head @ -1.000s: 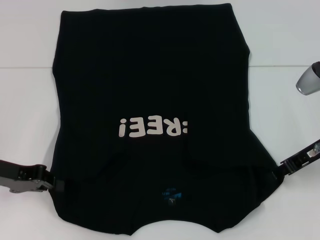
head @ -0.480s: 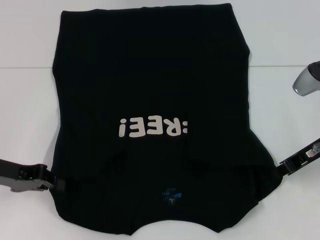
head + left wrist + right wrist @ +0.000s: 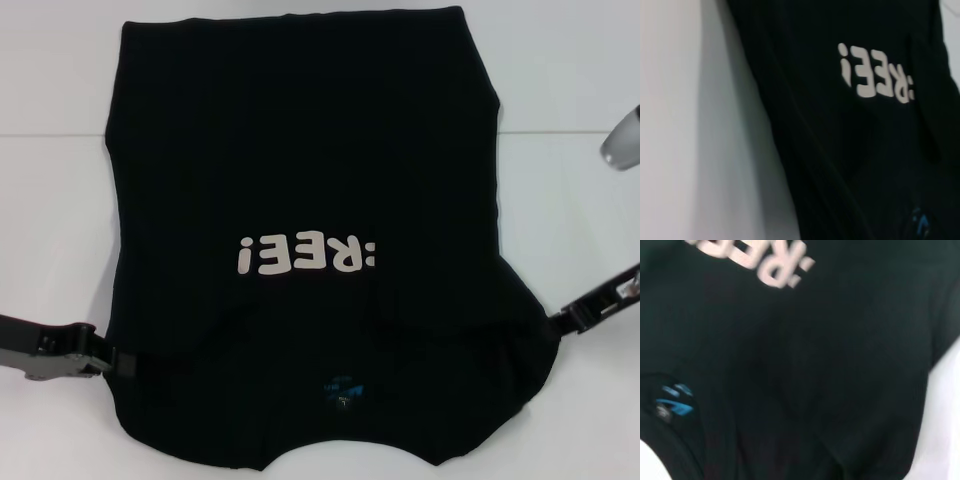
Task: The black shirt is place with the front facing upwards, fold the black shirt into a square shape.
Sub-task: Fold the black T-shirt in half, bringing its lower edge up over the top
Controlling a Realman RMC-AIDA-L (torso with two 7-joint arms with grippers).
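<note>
- The black shirt (image 3: 300, 200) lies flat on the white worktop (image 3: 570, 220), its lettering partly hidden by a fold.
- Left end effector (image 3: 118, 363) meets the shirt's left edge; grip unreadable.
- Right end effector (image 3: 562, 322) meets its right edge; grip unreadable.

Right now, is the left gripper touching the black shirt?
Touching. In the head view, the left gripper meets the edge of the black shirt near the shoulder, with no table showing between them.

White block lettering (image 3: 304, 253) stands across the chest of the large black cloth shirt (image 3: 300, 130), upside down in the head view; "REE!" reads clearly, between the two grippers and farther out. A small blue neck label (image 3: 343, 388) nearer them is too small to read.
</note>
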